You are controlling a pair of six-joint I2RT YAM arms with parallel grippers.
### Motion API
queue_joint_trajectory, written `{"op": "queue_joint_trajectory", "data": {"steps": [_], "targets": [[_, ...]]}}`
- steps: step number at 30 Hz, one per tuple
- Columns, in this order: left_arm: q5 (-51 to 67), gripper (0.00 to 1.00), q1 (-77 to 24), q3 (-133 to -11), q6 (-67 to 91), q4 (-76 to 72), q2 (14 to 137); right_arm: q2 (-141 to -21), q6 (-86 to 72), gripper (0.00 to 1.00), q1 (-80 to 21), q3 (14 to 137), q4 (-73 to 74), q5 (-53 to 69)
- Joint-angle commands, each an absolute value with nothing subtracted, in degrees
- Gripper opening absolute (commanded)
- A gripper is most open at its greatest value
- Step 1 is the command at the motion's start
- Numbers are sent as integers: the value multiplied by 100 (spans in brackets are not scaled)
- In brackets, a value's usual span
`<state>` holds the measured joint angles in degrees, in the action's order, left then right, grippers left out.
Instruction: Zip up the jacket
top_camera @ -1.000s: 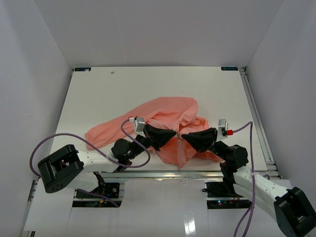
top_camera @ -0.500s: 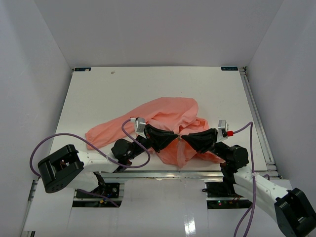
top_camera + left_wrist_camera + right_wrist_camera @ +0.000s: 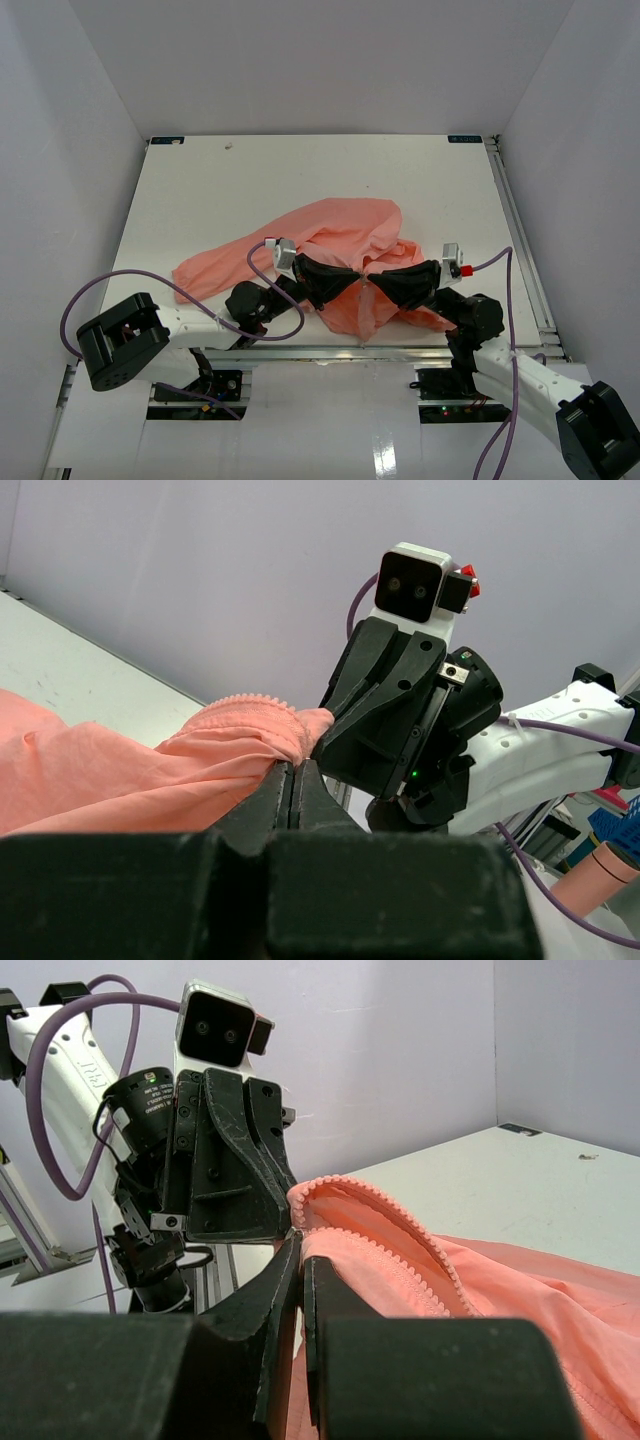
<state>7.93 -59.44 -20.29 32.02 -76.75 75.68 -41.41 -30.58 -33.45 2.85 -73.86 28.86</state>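
Observation:
The salmon-pink jacket lies crumpled on the white table, near the front middle. Both grippers meet tip to tip over its near edge and hold a fold of it above the table. My left gripper is shut, with bunched fabric running up to its tip. My right gripper is shut on the toothed zipper edge, and pink cloth shows between its fingers. The open zipper's two rows of teeth curve away from that tip. Each wrist view shows the other gripper's black body close in front.
The white table stands inside grey walls. A metal rail runs along its right edge and another along the front. A purple cable loops beside the left arm. One jacket sleeve stretches left.
My left gripper has barely moved, its tip still close against the right gripper's. The fold of fabric now hangs bunched under the two tips. The right arm has barely moved.

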Motion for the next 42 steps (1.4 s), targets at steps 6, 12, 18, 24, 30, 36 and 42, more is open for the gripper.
{"op": "queue_joint_trajectory", "data": {"steps": [6,12,18,24,30,36,42], "targets": [[979,0,-5991,-1909,3090,-10427,7429,-3987,-2883,8,-3357,476,-8042,2730],[997,0,-5994,-1808,3059,-10433,7489,-3886,-2816,8,-3357,590,-7861,2654],[1121,0,-5994,-1779,3078,-10433,7512,-3975,-2763,8,-3357,704,-7789,2652],[1227,0,-5994,-1887,3193,-10424,7652,-4207,-2874,8,-3357,812,-7939,2798],[1320,0,-5994,-2014,3278,-10424,7713,-4307,-2939,8,-3363,756,-8032,2829],[1338,0,-5994,-1972,3246,-10433,7726,-4284,-2900,8,-3357,817,-8015,2696],[1232,0,-5994,-1763,3153,-10433,7738,-3998,-2658,8,-3357,957,-7448,2305]]}}
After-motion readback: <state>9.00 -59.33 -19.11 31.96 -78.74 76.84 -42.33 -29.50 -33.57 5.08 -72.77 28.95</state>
